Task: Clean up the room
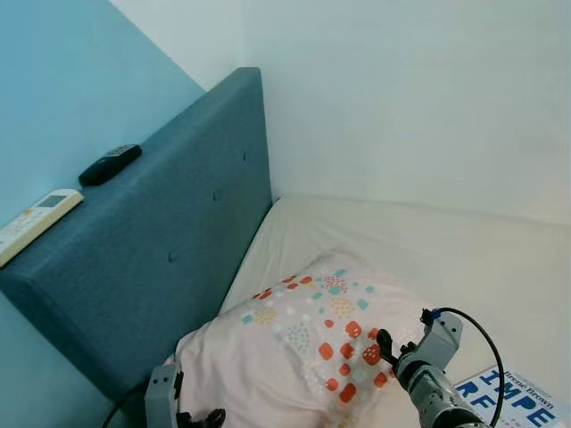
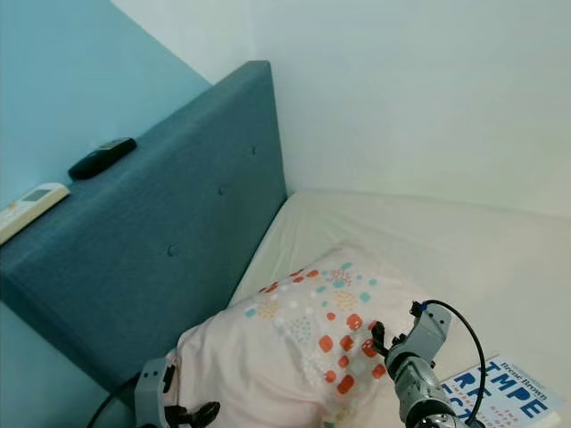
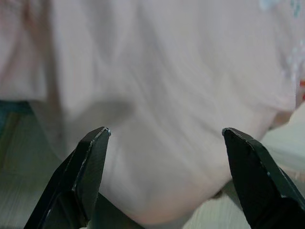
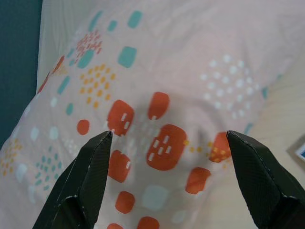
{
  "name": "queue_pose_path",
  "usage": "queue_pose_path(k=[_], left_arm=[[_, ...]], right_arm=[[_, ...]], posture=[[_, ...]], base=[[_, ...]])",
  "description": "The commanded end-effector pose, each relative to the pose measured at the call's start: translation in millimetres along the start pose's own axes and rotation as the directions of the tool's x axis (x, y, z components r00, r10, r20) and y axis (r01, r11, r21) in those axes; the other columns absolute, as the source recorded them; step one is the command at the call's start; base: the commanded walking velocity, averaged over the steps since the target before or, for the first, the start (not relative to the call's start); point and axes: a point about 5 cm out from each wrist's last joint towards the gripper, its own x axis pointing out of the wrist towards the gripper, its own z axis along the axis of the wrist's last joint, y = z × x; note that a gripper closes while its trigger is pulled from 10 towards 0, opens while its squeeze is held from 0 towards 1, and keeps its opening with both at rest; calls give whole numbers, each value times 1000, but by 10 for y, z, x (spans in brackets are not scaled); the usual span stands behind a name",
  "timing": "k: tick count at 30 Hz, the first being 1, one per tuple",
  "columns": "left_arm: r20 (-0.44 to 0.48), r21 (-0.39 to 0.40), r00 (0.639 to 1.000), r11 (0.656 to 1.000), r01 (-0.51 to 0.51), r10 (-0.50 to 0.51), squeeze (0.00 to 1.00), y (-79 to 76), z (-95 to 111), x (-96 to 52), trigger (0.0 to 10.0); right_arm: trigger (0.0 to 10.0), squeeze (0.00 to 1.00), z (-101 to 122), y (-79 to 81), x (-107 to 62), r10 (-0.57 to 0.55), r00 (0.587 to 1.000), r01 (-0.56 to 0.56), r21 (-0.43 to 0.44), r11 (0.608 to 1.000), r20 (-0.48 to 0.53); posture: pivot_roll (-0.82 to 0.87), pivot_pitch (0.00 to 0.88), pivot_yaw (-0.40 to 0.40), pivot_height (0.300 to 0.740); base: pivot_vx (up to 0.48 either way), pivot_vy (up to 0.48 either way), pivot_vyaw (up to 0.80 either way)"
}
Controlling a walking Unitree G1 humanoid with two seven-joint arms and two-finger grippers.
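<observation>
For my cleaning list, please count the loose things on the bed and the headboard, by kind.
Remote controls: 2, a black remote and a white remote on the headboard
Pillows: 1, patterned pillow
Books: 1, blue-lettered book
Total: 4

Bedroom in a home: bed w/ cream sheet, padded teal headboard at 9 o'clock, patterned pillow at 6. White remote & black remote on headboard top, book at 5. Pale walls.

Book just beside right hand: blue letters "MPE" legible; small author line above reads "Brene Brown".
</observation>
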Motion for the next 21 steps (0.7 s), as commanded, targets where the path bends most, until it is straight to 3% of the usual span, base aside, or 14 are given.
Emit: queue_pose_path(k=[1, 9, 21], left_arm=[[25, 7, 1000, 1000, -10, 10, 0, 53, 78, -14, 10000], [73, 23, 997, 1000, 14, -15, 0, -42, 230, 74, 10000], [89, 19, 996, 1000, 10, -12, 0, -72, 263, 100, 10000]], right_arm=[[10000, 0, 21, 54, 15, 18, 1000, -18, -23, 1000, -11], [10000, 0, 201, 56, 37, 32, 999, -30, -42, 999, 36], [10000, 0, 172, 0, 23, 28, 999, -27, -56, 998, 28]], posture=[[-72, 0, 46, 730], [-95, 0, 40, 695], [-97, 0, 41, 650]], base=[[0, 0, 0], [0, 0, 0], [0, 0, 0]])
